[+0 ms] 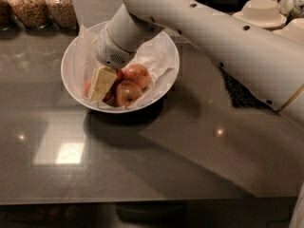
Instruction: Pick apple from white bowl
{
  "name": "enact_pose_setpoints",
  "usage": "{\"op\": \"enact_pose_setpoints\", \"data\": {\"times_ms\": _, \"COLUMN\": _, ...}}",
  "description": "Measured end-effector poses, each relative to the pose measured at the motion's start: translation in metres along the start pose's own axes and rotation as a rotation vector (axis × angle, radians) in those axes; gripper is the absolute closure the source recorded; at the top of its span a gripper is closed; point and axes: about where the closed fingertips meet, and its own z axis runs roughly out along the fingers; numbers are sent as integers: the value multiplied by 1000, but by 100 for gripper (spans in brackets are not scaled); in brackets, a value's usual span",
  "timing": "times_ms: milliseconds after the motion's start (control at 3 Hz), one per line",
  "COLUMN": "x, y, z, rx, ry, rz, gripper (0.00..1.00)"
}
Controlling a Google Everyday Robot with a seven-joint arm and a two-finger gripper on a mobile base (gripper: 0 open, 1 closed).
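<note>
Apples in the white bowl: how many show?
4 apples: one central, one in front, one at the left, one peeking beside the gripper, which reaches into the white bowl and may hide more.

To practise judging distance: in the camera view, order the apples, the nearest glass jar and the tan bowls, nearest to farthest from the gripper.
1. Apples, beside the gripper inside the white bowl.
2. Glass jar, picture's upper left.
3. Tan bowls, far upper right.

I'm holding the arm stretched in from the right, the wrist slanting down-left, the end effector hanging below it, left of centre.
</note>
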Motion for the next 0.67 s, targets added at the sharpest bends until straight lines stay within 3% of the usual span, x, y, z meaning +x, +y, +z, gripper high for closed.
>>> {"op": "enact_pose_setpoints", "data": {"times_ms": 333, "x": 2, "y": 4, "z": 14, "rx": -45, "ry": 9, "rz": 17, "gripper": 0}}
{"op": "enact_pose_setpoints", "data": {"times_ms": 667, "x": 2, "y": 4, "z": 14, "rx": -45, "ry": 9, "rz": 17, "gripper": 0}}
